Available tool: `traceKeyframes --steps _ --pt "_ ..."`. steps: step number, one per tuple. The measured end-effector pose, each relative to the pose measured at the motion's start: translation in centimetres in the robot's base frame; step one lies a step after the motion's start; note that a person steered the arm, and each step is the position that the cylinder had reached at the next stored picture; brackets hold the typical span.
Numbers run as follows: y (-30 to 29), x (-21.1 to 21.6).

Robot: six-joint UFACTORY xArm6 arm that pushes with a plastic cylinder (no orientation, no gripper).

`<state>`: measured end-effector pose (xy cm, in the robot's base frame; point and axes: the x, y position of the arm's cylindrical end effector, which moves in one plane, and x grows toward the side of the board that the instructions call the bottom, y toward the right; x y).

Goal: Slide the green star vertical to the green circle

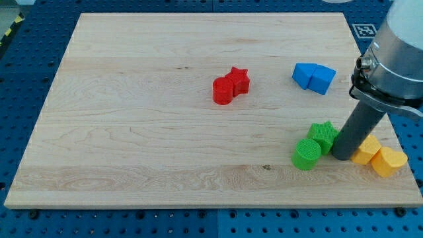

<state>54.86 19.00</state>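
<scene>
Near the view's bottom, the green cylinder-shaped circle block [307, 153] sits touching the green star-shaped block [323, 134], which lies just above it and slightly to the view's right. My tip [342, 157], the bare lower end of the dark rod, which has no jaws to open or close and grips nothing, stands just to the right of both, close against the star's right side, though I cannot tell for certain that it touches.

Two yellow blocks [379, 155] lie just right of the rod, their shapes partly hidden.

The risk as I judge it: the greens are already in contact, so a push on the star may drag the circle along and spoil the alignment, or the rod may nudge the yellows.

Farther up lie two touching blue blocks [314, 77] and, toward the centre, a red cylinder [223, 90] against a red star [239, 79].

The wooden board [132, 132] carries no containers.
</scene>
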Motion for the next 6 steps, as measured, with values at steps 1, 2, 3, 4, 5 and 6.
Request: traceKeyframes --steps 1,2,3,4,5,6 --pt "-3.3 -0.6" --pt "-3.2 -2.4" --pt "-2.7 -0.2" --pt "-2.7 -3.9" --pt "-2.7 -4.6" --pt "-1.6 -7.0"
